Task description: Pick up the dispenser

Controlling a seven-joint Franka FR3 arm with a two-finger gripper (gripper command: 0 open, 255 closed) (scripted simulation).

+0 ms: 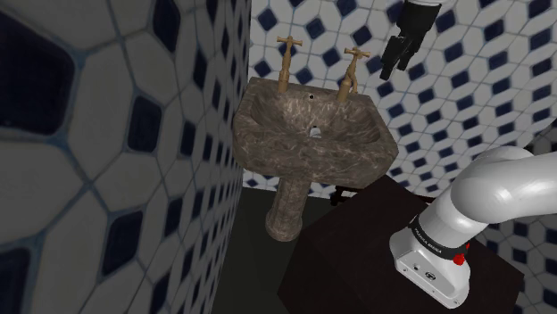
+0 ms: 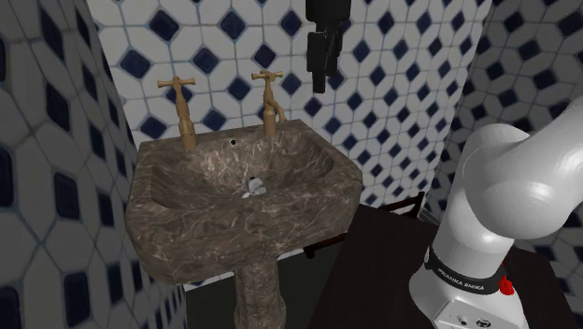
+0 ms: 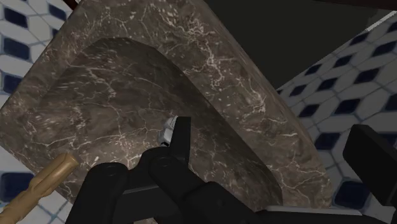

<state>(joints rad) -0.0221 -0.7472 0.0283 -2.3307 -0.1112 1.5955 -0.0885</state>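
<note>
The black gripper (image 1: pixel 393 62) hangs high over the back of the brown marbled sink (image 2: pixel 187 234), close to the tiled wall (image 1: pixel 482 107) and just beside the brass tap (image 1: pixel 351 73) on the shoulder view's right; in the wrist view its fingers (image 3: pixel 180 143) stand wide apart with nothing between them. The dispenser (image 2: pixel 254 187), a small pale grey-white thing, lies at the bottom of the basin, forward of that tap and its twin (image 1: pixel 287 53) and roughly midway between them, well below the hand; its shape is too small to make out, and in the wrist view one fingertip covers part of it. The pick looks not yet begun; the whole descent remains to be made. The chief risk is probably the basin itself; its walls curve in steeply, so wide-spread fingers coming down off-centre could strike the slope or the rim before they straddle the dispenser. The nearby tap is a second hazard; a path dropping straight from here could brush its cross handle or spout. The dispenser rests on a smooth concave floor, so a finger that touches one side first may send it sliding instead of clasping it; a shallow or skewed closure might squeeze it out, and its smallness leaves little margin.
</note>
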